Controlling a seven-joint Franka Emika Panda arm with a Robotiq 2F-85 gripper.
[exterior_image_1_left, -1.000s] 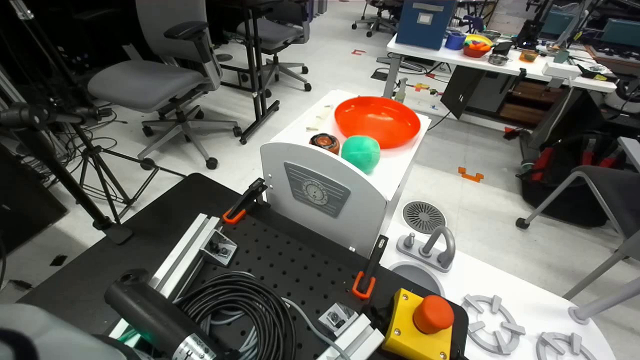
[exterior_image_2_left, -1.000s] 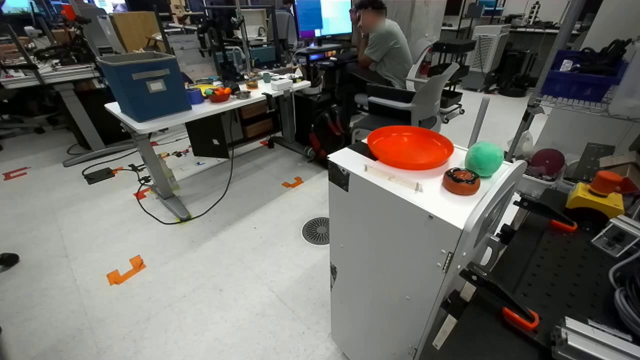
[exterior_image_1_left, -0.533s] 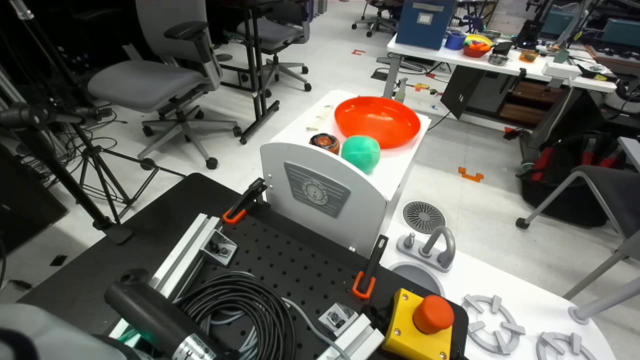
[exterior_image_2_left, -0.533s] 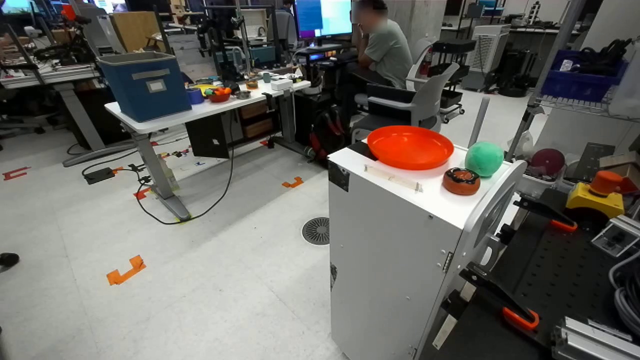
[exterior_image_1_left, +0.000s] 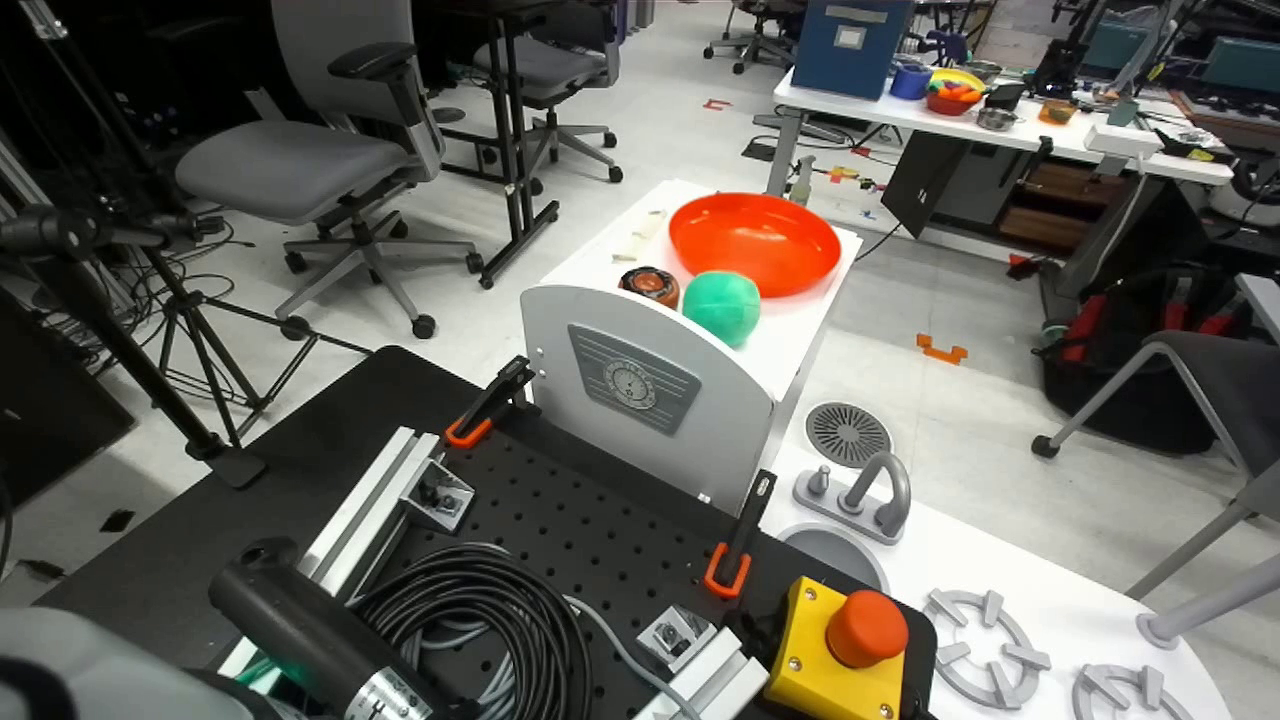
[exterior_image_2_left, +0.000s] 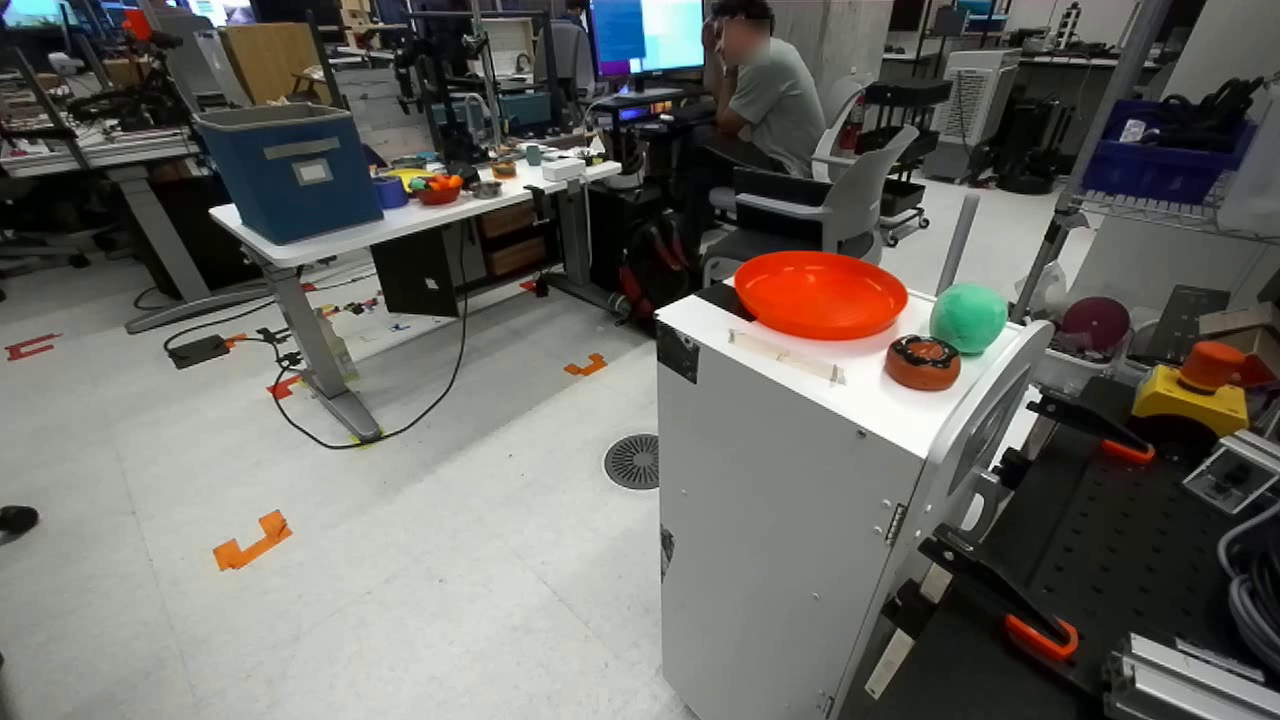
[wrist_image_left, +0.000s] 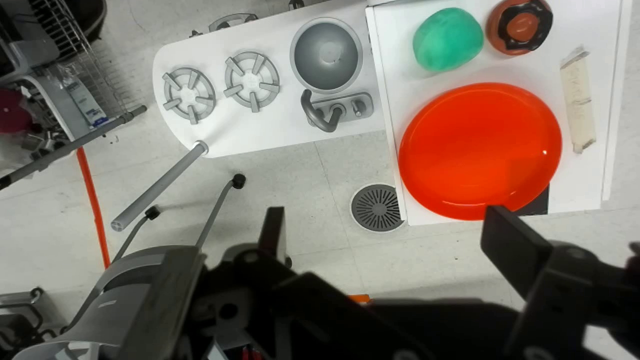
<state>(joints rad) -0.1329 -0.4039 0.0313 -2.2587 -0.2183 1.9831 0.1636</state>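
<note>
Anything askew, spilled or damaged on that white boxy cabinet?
Only wear: the beige masking-tape strip on the white cabinet looks frayed at its ends, and the black patch on the cabinet's side looks scuffed. Nothing appears spilled; the glossy orange-red oval plate sits close to one edge.

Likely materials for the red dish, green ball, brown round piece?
Red dish: probably plastic, glossy; small bright highlights on its smooth inside.
Green ball: perhaps fabric or foam, mostly matte; soft shading, slightly uneven outline in the wrist view.
Brown round piece: unclear, maybe plastic or rubber; smooth rounded sides, no weave discernible.
</note>
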